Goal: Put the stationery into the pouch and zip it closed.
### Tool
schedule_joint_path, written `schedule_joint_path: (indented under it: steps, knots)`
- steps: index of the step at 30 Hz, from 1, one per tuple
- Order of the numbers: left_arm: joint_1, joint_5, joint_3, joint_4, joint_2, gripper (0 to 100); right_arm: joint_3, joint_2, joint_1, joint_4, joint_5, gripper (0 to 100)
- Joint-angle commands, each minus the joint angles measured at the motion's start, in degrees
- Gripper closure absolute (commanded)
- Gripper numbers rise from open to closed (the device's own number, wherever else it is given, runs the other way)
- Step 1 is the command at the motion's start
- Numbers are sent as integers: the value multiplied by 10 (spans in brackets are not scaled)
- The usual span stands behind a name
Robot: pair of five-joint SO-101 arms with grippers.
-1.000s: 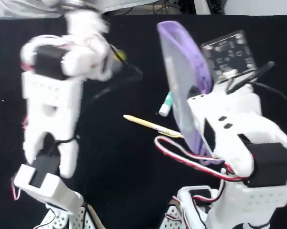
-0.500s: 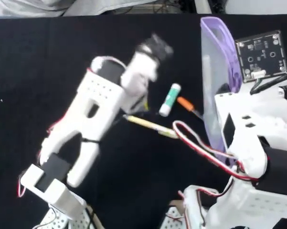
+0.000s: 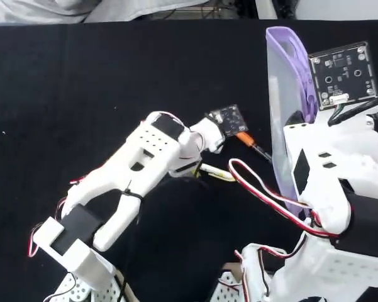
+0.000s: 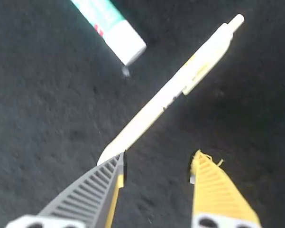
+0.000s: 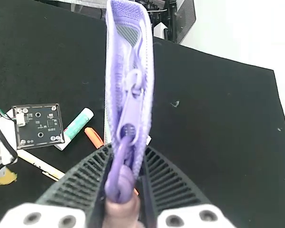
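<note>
Over the middle of the black desk (image 3: 82, 75), the left arm is stretching out low and long from its base, its wrist bending down above the loose stationery. The left end effector (image 4: 159, 159) is hanging wide and empty, one finger resting just at the pointed end of the cream pen (image 4: 170, 95) while the other is standing off to the side. The glue stick (image 4: 111, 26) is lying just beyond the pen, and an orange marker (image 3: 245, 139) is lying near the foot of the pouch. On the other side, the right arm is standing tall and folded, and the right end effector (image 5: 125, 152) is clamping the purple pouch (image 5: 128, 71) at its zipper end, holding it on edge above the desk with the zipper pull dangling between the jaws. How far the mouth is gaping cannot be told. Judging by this, the pick-up of the first item is under way, with nothing yet in the pouch. The next move is likely calling for the left end effector to shift sideways until the pen's barrel is lying between both fingers, then to drop and close.
</note>
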Motion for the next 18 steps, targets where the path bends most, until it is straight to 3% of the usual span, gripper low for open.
schedule_joint_path:
  steps: [1, 5, 12, 18]
  knots:
    - [0, -5, 4, -49, 17, 773, -22, 0, 3, 15, 4, 988]
    - [3, -27, -32, -56, 97, 773, -22, 0, 3, 15, 4, 988]
    - [-4, -36, -196, 37, 222, 780, -22, 0, 3, 15, 4, 988]
    - [-12, -37, -278, 87, 280, 922, 15, -3, 3, 10, 4, 988]
